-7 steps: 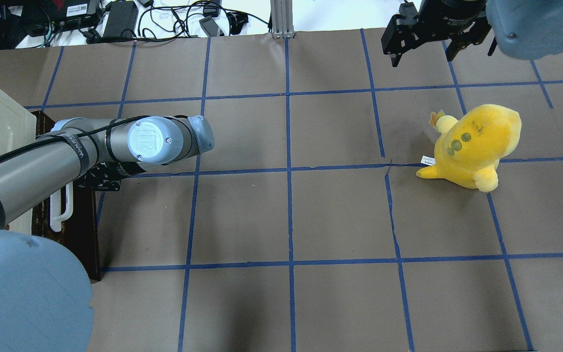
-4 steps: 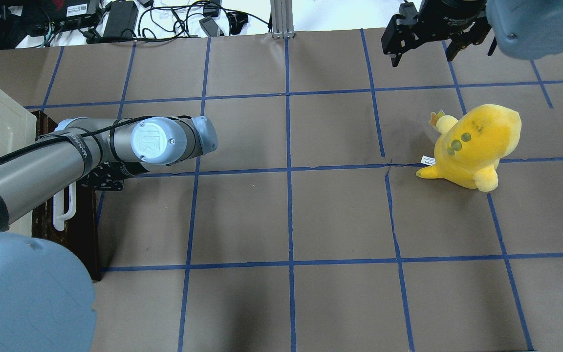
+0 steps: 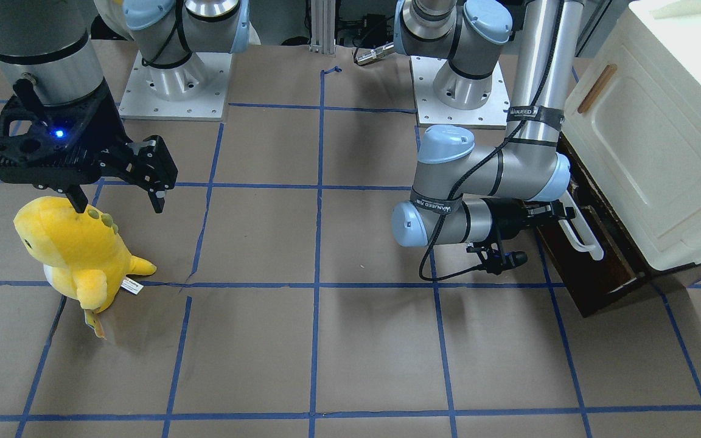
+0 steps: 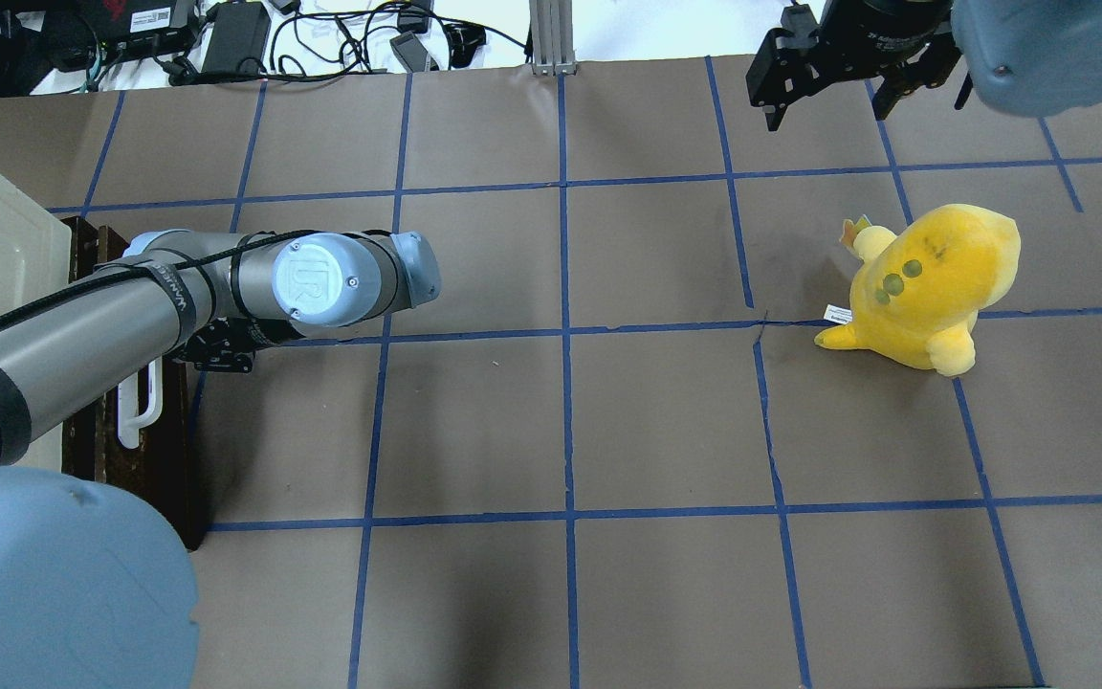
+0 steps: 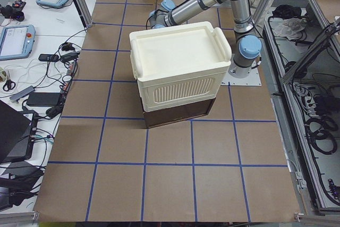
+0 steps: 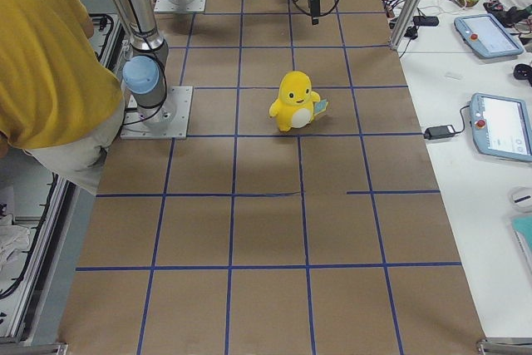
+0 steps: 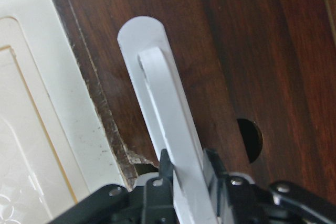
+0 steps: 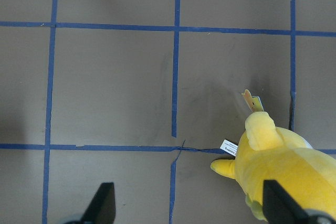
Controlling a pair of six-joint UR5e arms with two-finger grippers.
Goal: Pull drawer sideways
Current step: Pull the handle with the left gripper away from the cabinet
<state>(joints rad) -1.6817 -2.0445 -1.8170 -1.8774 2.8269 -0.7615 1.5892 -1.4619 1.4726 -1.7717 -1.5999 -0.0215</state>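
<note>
Overhead, the arm (image 4: pixel 82 335) hides left gripper (image 7: pixel 187 162); it clamps the drawer (image 7: pixel 236 51) handle (image 7: pixel 163 103). Near the three-o'clock plush (image 4: pixel 929 287), right gripper (image 3: pixel 118 204) gapes empty.

Both arms are built of silver-grey tubes joined by rounded joints, each closed with a pale blue-grey cover. On the left arm (image 3: pixel 496 173) a round cap (image 4: pixel 314 277) is embossed with a "UR" mark and dotted with small screws. A black cable (image 4: pixel 34 302) is run along its tube and bound by black straps, one strap (image 3: pixel 530 113) printed with white lettering. The right arm (image 3: pixel 40 55) is ringed by a black band. The right end effector (image 3: pixel 119 205) is formed of a black, open frame with two black fingers, and a small blue light (image 3: pixel 58 132) is lit on it. The left end effector (image 7: pixel 187 163) is likewise black, with bright screw heads. Each base is carried on a pale square plate (image 3: pixel 143 97).
</note>
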